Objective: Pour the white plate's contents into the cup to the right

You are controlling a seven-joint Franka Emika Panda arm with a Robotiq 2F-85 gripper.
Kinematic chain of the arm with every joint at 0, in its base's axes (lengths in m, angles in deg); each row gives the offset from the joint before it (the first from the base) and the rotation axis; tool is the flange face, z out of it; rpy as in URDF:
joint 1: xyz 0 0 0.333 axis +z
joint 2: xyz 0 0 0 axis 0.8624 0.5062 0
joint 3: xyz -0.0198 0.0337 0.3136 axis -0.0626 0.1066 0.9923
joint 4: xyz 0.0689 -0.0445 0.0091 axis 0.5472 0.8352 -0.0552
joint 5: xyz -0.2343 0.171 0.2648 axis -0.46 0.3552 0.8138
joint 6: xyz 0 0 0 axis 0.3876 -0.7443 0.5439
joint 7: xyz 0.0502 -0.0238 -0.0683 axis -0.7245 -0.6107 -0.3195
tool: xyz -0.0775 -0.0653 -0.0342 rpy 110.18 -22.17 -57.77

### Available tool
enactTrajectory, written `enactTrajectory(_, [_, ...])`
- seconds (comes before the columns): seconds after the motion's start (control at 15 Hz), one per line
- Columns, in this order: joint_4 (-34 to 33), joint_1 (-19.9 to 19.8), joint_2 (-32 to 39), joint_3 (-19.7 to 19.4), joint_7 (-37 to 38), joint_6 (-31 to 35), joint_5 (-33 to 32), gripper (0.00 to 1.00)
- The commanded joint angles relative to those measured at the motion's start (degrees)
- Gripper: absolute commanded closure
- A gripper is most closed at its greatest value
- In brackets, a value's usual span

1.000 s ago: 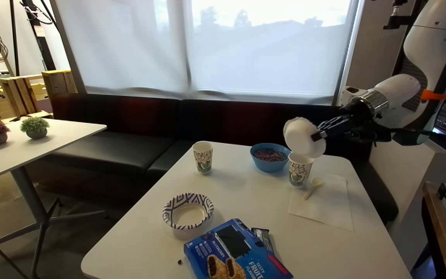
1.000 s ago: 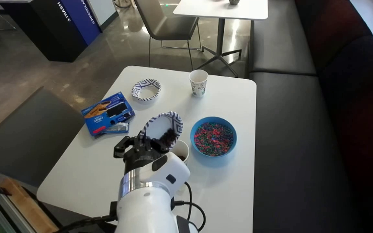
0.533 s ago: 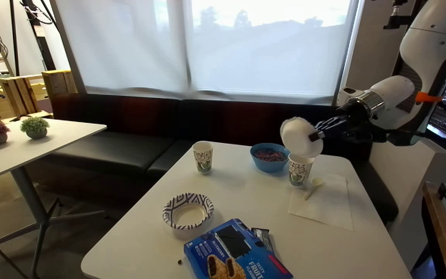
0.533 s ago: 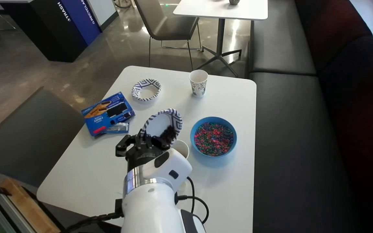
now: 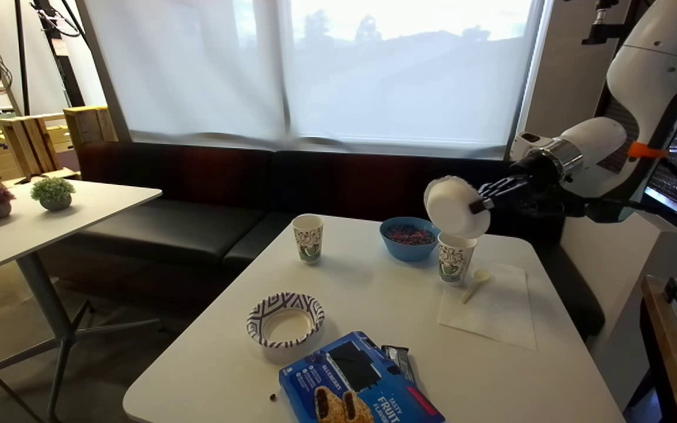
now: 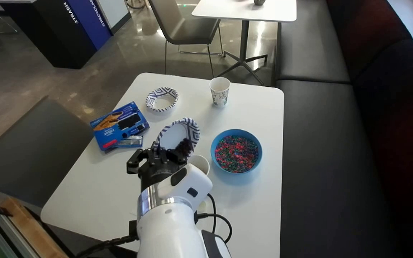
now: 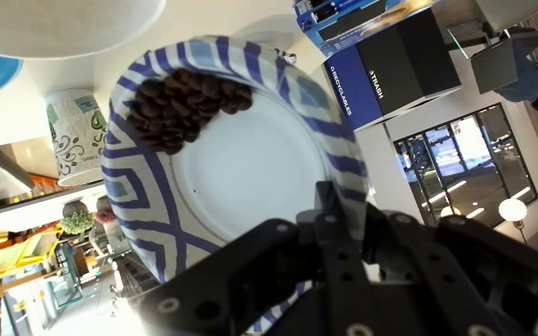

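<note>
My gripper [image 7: 346, 205] is shut on the rim of the white plate [image 7: 259, 163], which has a dark purple-blue patterned rim. The plate is tilted and shows in both exterior views [image 5: 456, 207] [image 6: 172, 138]. The contents, dark brown bean-like bits [image 7: 175, 112], lie heaped against its low side, also seen in an exterior view [image 6: 184, 146]. The cup [image 5: 453, 261], white paper with dark print, stands upright just below the plate's low edge. It shows partly behind the arm [image 6: 201, 163] and close up in the wrist view [image 7: 63, 28]. Its inside is mostly hidden.
A blue bowl [image 5: 409, 252] of coloured bits stands beside the cup. A similar printed cup [image 5: 308, 238] stands farther away. A patterned plate [image 5: 287, 328], a blue box [image 5: 356, 382] and a wrapped bar [image 5: 400, 358] lie on the table. A spoon [image 5: 476, 285] rests on a napkin [image 5: 497, 323].
The gripper and plate have shifted slightly away from the arm's base. The heap stays against the plate's low side. A dark patch seen inside the cup earlier is now covered by the arm.
</note>
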Motion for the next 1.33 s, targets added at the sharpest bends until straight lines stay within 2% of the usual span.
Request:
enactTrajectory(0.0, [-1.6, -1.7, 2.1, 1.4, 0.3, 2.0, -2.4, 0.98])
enactTrajectory(0.47, [-2.4, -3.1, 3.3, 2.5, 0.6, 2.0, -2.9, 0.98])
enactTrajectory(0.73, [-2.9, -5.4, 4.7, 4.5, 0.7, 2.0, -4.0, 0.98])
enactTrajectory(0.8, [-2.9, -6.2, 5.2, 5.2, 0.8, 2.0, -4.4, 0.98])
enactTrajectory(0.87, [0.8, -7.2, 2.1, 6.5, 0.2, 2.0, -3.4, 0.98])
enactTrajectory(0.93, [-2.6, -9.9, 6.7, 9.0, 1.5, 0.3, -5.9, 0.98])
enactTrajectory(1.27, [-3.3, -13.3, 9.0, 12.7, 3.3, 0.7, -9.0, 0.98])
